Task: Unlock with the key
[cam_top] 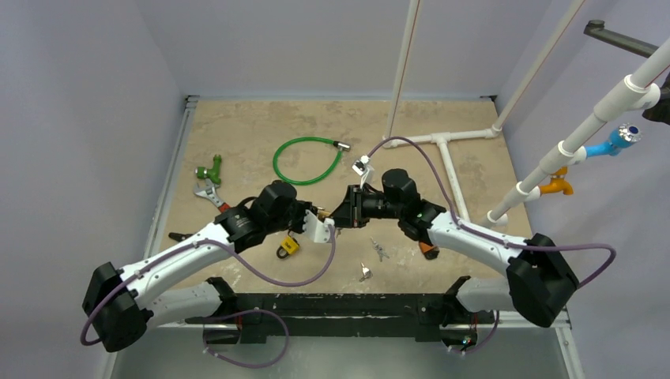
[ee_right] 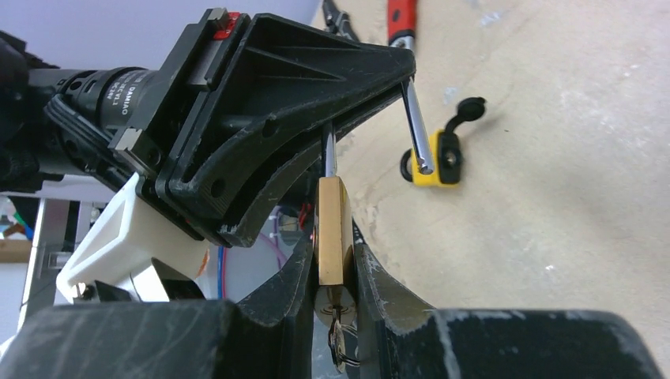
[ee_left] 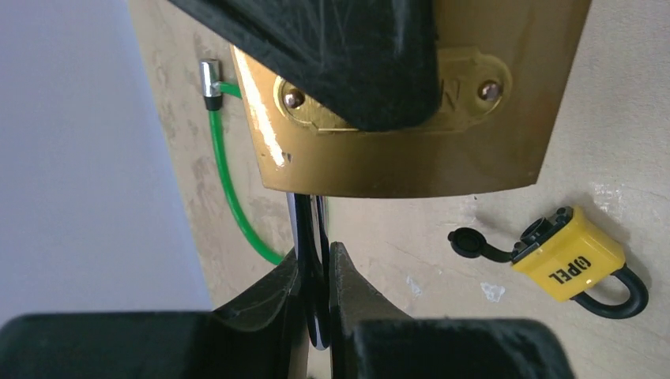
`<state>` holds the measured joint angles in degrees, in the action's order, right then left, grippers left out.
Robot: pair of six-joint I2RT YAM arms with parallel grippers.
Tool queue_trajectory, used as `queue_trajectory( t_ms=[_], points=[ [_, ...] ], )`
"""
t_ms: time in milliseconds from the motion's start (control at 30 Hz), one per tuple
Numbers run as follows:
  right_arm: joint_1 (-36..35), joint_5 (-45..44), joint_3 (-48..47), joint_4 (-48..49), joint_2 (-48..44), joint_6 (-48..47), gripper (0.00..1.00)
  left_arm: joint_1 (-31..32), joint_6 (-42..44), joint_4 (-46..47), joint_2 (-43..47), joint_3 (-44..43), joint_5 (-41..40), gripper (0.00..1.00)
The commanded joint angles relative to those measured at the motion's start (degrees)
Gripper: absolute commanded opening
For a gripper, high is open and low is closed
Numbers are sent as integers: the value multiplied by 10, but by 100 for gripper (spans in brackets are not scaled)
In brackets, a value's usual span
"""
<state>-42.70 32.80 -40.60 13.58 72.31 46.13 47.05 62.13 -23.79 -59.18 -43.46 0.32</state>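
nearest to the bases, loose keys (cam_top: 380, 251) lie on the desk (cam_top: 237, 142), and the yellow lock (ee_left: 570, 257) lies flat to their left; i leave these alone. a little further in, the two pincers meet above the desk. the right pincer (ee_right: 333, 251) is closed on the lock (ee_left: 395, 158), one finger on each flat face, so the brass body is held off the desk and shows edge-on to that wrist camera. the left pincer (ee_left: 318, 253) is closed on a thin dark piece that comes out of the lock's edge facing it. i take it for the shackle (ee_left: 303, 229), though the view is too narrow to be fully sure.

so i judge the lock is already open and the step in hand is moving the shackle. to do it well, i would roll only the left wrist, about the axis of the leg still in the lock, with no push sideways, because a thin bar can slip between the fingers. i cannot see how hard the left fingers press, so i would squeeze a little more first. the right side must hold firm and not follow the turn. if the shackle resists, i would ease off slightly and try again gently. far behind, the cable (ee_left: 225, 181) is well apart and no obstacle.
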Motion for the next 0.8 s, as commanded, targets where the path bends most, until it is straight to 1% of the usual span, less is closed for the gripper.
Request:
queue_trajectory(
  t_ms=[0, 100, 233, 267, 333, 367, 467, 633, 700, 767],
  points=[
    [31, -41, 17, 91, 45, 29, 0, 3, 11, 90, -37, 1, 80, 10],
    [52, -36, 29, 142, 81, 42, 0, 3, 17, 124, -71, 19, 89, 10],
    [68, -39, 24, 158, 129, 29, 0, 2, 18, 123, -114, 22, 115, 13],
    [69, -41, 22, 160, 140, 25, 0, 2, 16, 117, -118, 22, 127, 15],
    [72, -41, 21, 169, 161, 19, 0, 2, 15, 88, -126, 16, 148, 22],
    [73, -41, 20, 172, 172, 16, 0, 2, 11, 76, -131, 11, 155, 24],
    [76, -38, 13, 178, 202, 7, 0, 2, 2, 58, -147, 7, 162, 24],
    [77, -31, 14, 189, 226, 0, 0, 2, 0, 68, -166, 14, 172, 25],
    [77, -34, 17, 185, 226, -7, 0, 3, -2, 56, -166, 7, 167, 25],
    [78, -34, 20, 181, 227, -12, 0, 1, -23, 40, -164, -12, 150, 26]
  ],
)
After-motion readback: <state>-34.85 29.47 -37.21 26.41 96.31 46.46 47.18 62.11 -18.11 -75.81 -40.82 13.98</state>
